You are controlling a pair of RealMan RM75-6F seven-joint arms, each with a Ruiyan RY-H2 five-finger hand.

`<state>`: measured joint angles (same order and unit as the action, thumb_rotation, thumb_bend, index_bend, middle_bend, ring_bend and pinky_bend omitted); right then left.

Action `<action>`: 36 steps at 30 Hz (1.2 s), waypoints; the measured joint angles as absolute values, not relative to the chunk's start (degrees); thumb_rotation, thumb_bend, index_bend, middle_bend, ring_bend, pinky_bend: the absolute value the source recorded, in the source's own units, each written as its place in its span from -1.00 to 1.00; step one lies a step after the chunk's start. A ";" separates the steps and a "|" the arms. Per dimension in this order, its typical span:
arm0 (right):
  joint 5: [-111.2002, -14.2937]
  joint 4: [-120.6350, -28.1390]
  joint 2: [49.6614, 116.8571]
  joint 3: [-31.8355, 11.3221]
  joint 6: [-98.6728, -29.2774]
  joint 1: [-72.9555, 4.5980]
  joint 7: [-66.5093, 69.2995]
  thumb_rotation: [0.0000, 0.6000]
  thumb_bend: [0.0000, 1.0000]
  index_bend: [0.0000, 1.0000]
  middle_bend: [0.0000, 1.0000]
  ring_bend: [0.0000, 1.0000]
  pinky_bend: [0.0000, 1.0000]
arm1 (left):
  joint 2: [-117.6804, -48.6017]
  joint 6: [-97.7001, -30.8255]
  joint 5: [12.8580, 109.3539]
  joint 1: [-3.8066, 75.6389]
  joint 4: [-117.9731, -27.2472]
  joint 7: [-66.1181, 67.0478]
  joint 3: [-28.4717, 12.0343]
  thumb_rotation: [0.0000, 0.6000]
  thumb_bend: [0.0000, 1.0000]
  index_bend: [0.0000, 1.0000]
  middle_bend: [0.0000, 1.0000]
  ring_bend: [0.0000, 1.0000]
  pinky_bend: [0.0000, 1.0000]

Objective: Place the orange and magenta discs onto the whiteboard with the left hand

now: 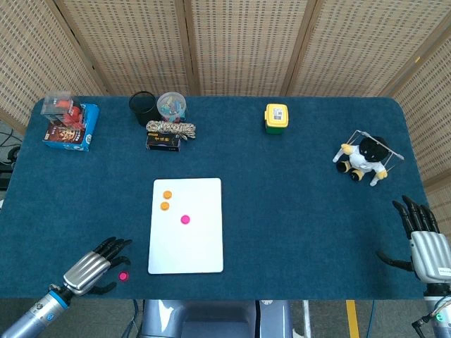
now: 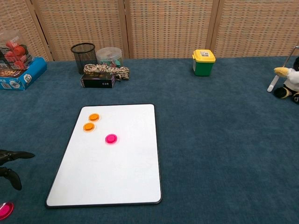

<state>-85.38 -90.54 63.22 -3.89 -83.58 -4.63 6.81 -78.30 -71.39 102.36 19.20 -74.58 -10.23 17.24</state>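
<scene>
The whiteboard [image 1: 204, 243] [image 2: 117, 177] lies flat in the middle of the blue table. On its far left part sit two orange discs [image 1: 167, 194] [image 1: 165, 205] [image 2: 94, 117] [image 2: 88, 126] and one magenta disc [image 1: 184, 219] [image 2: 111, 138]. A second magenta disc [image 1: 123, 277] [image 2: 3, 210] lies on the cloth near the front edge, left of the board. My left hand [image 1: 94, 264] [image 2: 10, 164] rests just left of that disc, fingers spread, holding nothing. My right hand [image 1: 425, 243] hovers open at the front right corner, empty.
Along the back stand a black mesh cup [image 1: 142, 108], a clear jar [image 1: 171, 105], a rope bundle on a black box [image 1: 169, 132], a blue carton with a clear box [image 1: 68, 127] and a yellow-lidded green tub [image 1: 276, 117]. A plush toy [image 1: 366, 159] sits far right.
</scene>
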 measured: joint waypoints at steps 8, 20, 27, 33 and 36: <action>-85.40 -90.57 63.19 -3.90 -83.61 -4.61 6.97 1.00 -1.00 -1.00 -1.00 -1.00 -1.00 | -79.43 -70.87 102.53 18.53 -73.15 -9.81 17.23 1.00 -0.33 -0.36 -1.00 -1.00 -1.00; -85.34 -90.53 63.17 -3.92 -83.50 -4.64 7.10 1.00 -1.00 -1.00 -1.00 -1.00 -1.00 | -81.14 -69.64 102.25 18.26 -71.74 -9.35 16.72 1.00 -0.33 -0.28 -1.00 -1.00 -1.00; -85.38 -90.50 63.16 -3.92 -83.49 -4.65 7.23 1.00 -1.00 -1.00 -1.00 -1.00 -1.00 | -81.83 -69.53 101.72 17.89 -70.86 -9.13 16.19 1.00 -0.31 0.13 -1.00 -1.00 -1.00; -85.36 -90.50 63.16 -3.92 -83.48 -4.65 7.27 1.00 -1.00 -1.00 -1.00 -1.00 -1.00 | -82.05 -69.65 101.42 17.64 -70.53 -9.23 15.84 1.00 -0.29 0.22 -1.00 -1.00 -1.00; -85.40 -90.50 63.16 -3.91 -83.52 -4.63 7.30 1.00 -1.00 -1.00 -1.00 -1.00 -1.00 | -81.96 -69.70 101.29 17.66 -70.65 -9.32 15.61 1.00 -0.29 0.22 -1.00 -1.00 -1.00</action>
